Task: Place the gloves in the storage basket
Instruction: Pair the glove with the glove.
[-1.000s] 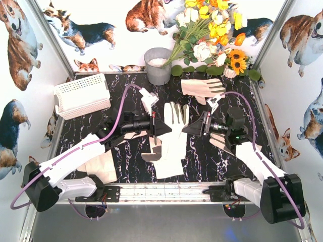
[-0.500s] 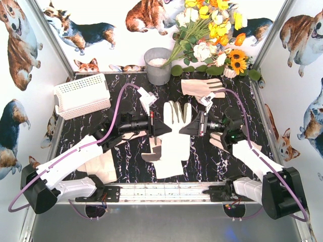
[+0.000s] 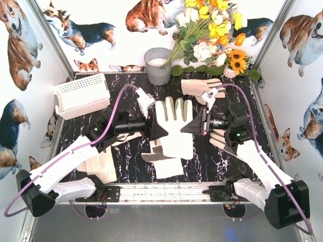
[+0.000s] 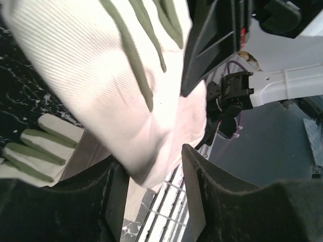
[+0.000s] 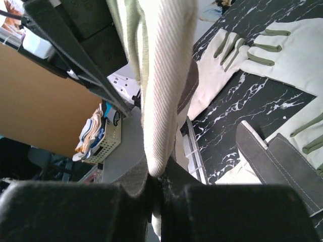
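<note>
raised glove (image 3: 174, 121): cream-white ribbed fabric with olive-grey seams between the fingers; lifted off the table at the centre, spread wide, fingers pointing far, clamped at its right edge.
patched glove (image 3: 156, 151): cream with grey patches; lies flat at the centre, partly under the raised glove.
far glove (image 3: 199, 87): cream; flat on the table, far, right of centre.
near-left glove (image 3: 103, 169): cream; flat, partly hidden.
right glove (image 3: 218, 138): cream; flat, mostly hidden.
storage basket (image 3: 81, 96): white, lattice walls; far left by the wall, well apart from every glove.
</note>
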You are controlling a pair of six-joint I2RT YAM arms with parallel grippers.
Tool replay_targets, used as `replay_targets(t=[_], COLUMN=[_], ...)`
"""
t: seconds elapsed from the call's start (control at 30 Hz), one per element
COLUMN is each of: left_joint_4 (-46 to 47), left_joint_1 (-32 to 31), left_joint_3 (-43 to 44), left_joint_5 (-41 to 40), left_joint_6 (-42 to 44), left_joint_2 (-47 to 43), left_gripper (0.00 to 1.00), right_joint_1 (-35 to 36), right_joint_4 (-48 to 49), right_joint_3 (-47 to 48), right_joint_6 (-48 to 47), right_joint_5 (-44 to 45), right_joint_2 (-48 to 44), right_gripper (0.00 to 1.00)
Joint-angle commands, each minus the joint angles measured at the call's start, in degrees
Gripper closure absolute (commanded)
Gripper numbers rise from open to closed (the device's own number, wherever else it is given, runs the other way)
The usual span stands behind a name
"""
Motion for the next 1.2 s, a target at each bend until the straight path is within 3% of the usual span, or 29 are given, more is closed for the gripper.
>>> replay_targets(t=[0.0,0.13,0.3,0.6,1.0,1.1,1.17], left_joint_4=[-9.96,-9.78,-5.81,5.55,11.56,11.62,11.47], left_joint_1=[1.34,6.18,12.21,12.31,8.15,6.93,6.86], left_joint_3=[4.33,3.44,0.91,-1.13,2.19,2.69,2.05], left_joint_5=[-4.10,-2.79,7.39,18.57,23.25,25.91,26.86], left_joint_6=[7.28,8.21,6.23,0.76,0.59,0.41,0.15], left_joint_2=[-2.01,-5.30,-6.47,-4.35,3.38,5.11,4.72], left_gripper=[0.58,0.42,0.27,0.08,0.05,0.10,0.20], right_joint_1=[-0.11,-0.09,-0.14,0.41,2.37,2.38,2.38], right_joint_4=[-11.41,-15.46,-15.11,-1.08,1.36,-0.23,-3.60], right_joint_3=[6.60,8.45,9.63,10.02,12.01,12.13,12.45], right_joint_6=[-8.45,-9.67,-7.75,4.98,6.85,5.30,2.52], right_joint_5=[-1.94,-3.25,-4.97,-7.48,-8.68,-7.81,-6.87], right_joint_2=[-2.30,-3.43,-5.02,-6.28,-5.28,-5.33,-5.48], right_gripper=[1.00,1.00,1.00,1.00,1.00,1.00,1.00])
